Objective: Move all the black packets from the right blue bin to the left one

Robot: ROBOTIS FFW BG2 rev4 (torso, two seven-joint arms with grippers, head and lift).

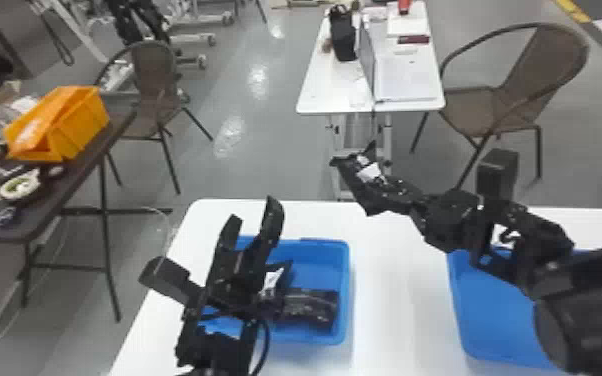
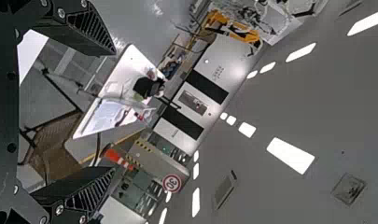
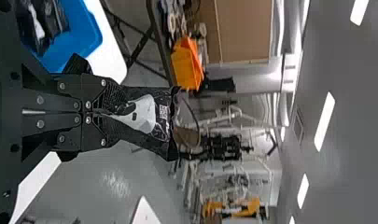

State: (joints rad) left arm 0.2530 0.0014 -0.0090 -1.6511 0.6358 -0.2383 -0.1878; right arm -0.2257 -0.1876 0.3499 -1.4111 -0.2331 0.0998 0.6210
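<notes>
Head view, left gripper: over the left blue bin, near the table's left edge; fingers wide apart, nothing between them.
Head view, right gripper: raised, pinching a black packet that juts from its tips and shows across the table's far edge.
Head view, packets in bin: dark and crinkled, beside the left gripper, toward the bin's near right corner.
Head view, right blue bin: on the table's right part, partly hidden under the right arm.
Left wrist view, fingers: spread, empty.
Right wrist view, held packet: clamped at one end between closed fingers, its white label facing the camera.
</notes>
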